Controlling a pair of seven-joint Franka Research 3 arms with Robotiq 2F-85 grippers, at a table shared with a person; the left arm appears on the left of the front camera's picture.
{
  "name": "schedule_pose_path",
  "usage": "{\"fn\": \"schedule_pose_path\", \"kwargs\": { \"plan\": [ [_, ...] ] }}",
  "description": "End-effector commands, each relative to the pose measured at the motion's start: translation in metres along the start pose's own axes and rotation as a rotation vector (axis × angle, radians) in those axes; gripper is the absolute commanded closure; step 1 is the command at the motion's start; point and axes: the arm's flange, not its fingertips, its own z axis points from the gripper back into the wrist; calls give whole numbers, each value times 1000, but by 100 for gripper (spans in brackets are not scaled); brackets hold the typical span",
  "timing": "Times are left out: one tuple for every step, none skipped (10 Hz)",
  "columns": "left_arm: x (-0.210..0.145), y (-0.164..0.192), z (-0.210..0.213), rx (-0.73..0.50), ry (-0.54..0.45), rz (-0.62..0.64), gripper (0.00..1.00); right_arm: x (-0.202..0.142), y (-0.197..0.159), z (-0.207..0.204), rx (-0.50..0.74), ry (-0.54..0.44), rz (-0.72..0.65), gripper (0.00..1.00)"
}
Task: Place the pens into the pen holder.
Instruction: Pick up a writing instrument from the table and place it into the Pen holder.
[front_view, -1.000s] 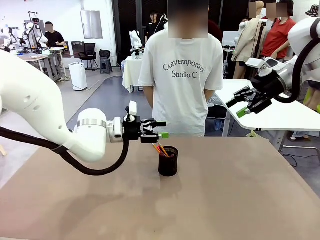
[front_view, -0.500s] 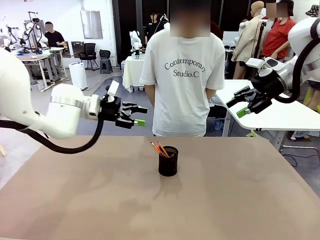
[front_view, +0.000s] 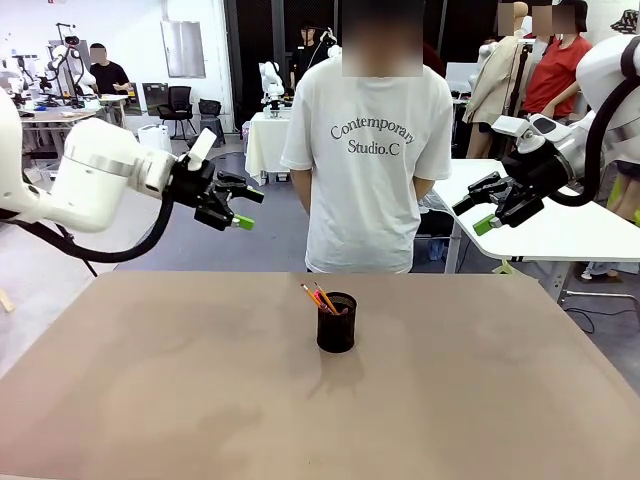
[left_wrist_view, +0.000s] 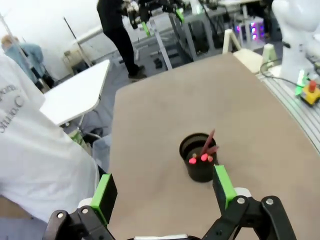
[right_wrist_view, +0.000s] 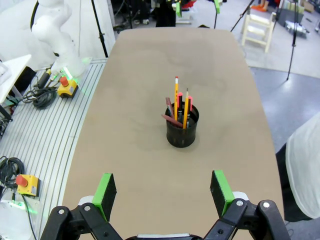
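With the pens (front_view: 318, 297) standing in the pen holder (front_view: 336, 322) at the table's (front_view: 480, 400) center and both the left gripper (front_view: 232, 203) and right gripper (front_view: 478, 207) raised with fingers spread and empty, a careless sweep of 1 arm across the middle can tip the holder.

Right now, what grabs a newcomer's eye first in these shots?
The black mesh holder standing alone mid-table, with the pens upright inside it. Both grippers hang open and empty above the table: the left off to the left, the right up at the right. A person in a white T-shirt stands at the far edge.
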Motion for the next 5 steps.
{"fn": "schedule_pose_path", "kwargs": {
  "plan": [
    [3,16,19,-48,83,69,0,5,0,1,5,1,-14,0],
    [7,16,29,-72,139,115,0,5,0,1,5,1,-14,0],
    [11,15,37,-80,184,137,0,5,0,1,5,1,-14,0],
    [12,14,46,-94,234,160,0,5,0,1,5,1,-14,0],
    [14,8,57,-95,290,178,0,5,0,1,5,1,-14,0]
  ]
}}
